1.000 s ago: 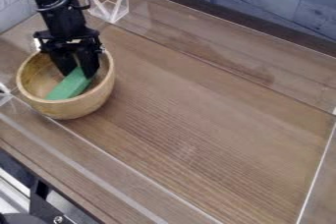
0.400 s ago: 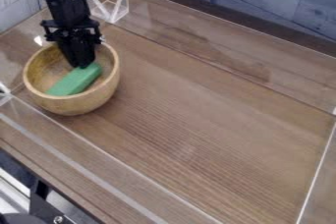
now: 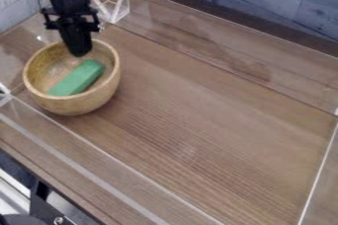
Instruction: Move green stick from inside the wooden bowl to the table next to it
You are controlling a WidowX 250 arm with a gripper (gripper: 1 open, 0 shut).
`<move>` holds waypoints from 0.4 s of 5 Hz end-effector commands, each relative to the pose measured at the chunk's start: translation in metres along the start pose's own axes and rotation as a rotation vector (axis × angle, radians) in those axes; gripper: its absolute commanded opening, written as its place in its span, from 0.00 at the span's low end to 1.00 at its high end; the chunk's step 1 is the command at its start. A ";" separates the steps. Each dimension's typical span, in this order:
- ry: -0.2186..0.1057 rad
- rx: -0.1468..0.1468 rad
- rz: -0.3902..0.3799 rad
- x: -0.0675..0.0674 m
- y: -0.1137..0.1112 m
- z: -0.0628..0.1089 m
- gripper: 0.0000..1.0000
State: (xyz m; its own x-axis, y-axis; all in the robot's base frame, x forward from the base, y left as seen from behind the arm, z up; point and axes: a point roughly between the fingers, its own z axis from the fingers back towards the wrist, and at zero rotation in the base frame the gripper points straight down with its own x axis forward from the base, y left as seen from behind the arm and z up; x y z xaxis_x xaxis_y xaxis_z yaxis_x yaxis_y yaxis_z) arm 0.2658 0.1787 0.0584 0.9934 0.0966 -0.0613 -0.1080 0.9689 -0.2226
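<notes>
The gripper [image 3: 77,49] has lifted since a second ago: then its fingers stood spread astride the green stick [image 3: 75,78] down in the bowl, and now they are pinched together above it with nothing between them — the grab appears to have missed. The wooden bowl [image 3: 106,88] has also slid a little toward the right and the stick has settled flatter inside it.

The green stick lies on the floor of the bowl, slanting from the lower left up toward the right, its upper end just below the closed fingertips and apart from them. It looks like a small rigid block, light, with smooth painted faces that could slip out of a shallow pinch; being flat, it gives little height to grip. The best hold is probably across its narrow width near the middle, fingers opened wide enough to reach down both long edges.

The bowl itself seems light enough to shift when nudged, so a careful descent matters. Around it the table [image 3: 224,111] is bare dark wood — room to set the stick down just to the bowl's right.
</notes>
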 end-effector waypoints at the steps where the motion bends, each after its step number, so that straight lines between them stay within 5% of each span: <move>1: -0.055 0.030 -0.001 0.010 0.001 0.012 0.00; 2: -0.056 0.026 0.018 0.013 0.003 0.005 0.00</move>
State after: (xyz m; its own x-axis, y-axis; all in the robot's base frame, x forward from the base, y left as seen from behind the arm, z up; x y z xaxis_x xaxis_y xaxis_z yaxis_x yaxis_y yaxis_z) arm 0.2694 0.1802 0.0462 0.9893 0.1314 -0.0637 -0.1425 0.9640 -0.2246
